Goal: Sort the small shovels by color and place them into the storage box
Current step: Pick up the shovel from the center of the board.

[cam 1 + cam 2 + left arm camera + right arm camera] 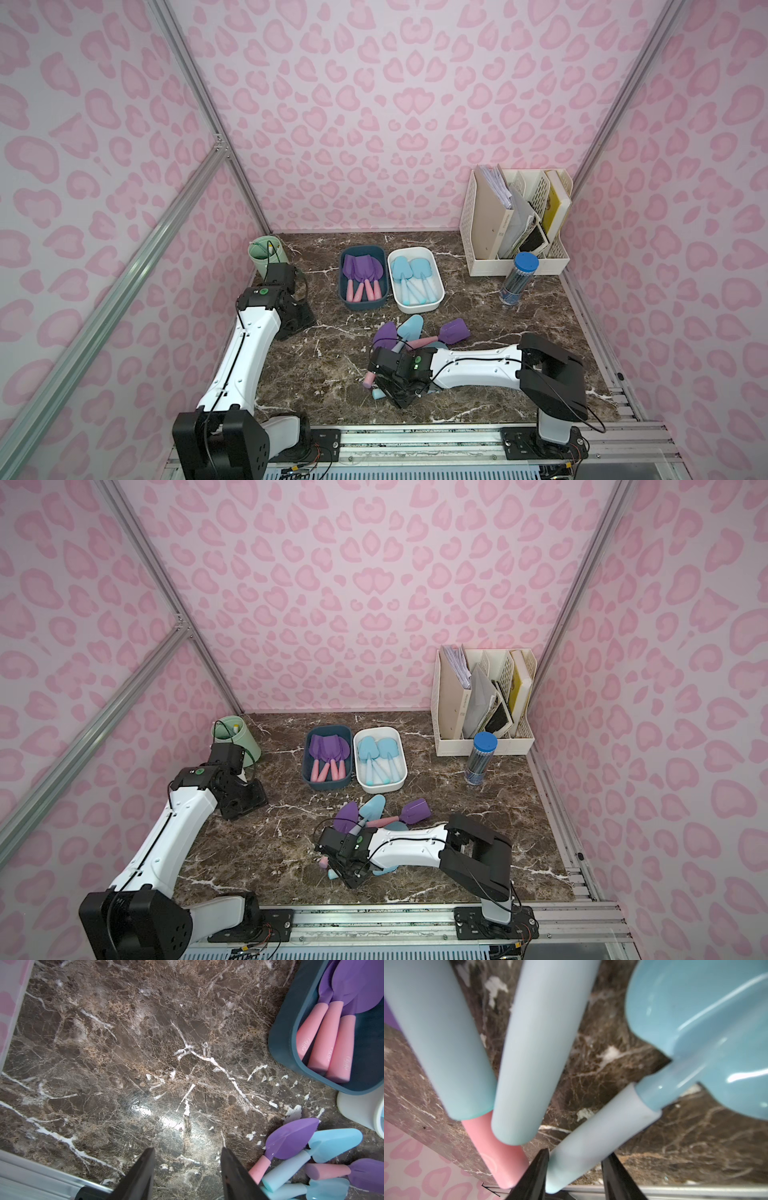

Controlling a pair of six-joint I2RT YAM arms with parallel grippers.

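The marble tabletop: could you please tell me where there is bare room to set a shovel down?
Bare marble tabletop lies between the left gripper and the loose shovels, and a wide patch between the white box, the pencil jar and the right arm. It is crowded at the loose shovels around the right gripper.

Storage boxes: two, dark blue box (361, 304) and white box (417, 308). Purple shovels (359, 270): four in dark blue box, two loose on surface (498, 324). Light blue shovels (411, 325): three loose; number in white box unclear.
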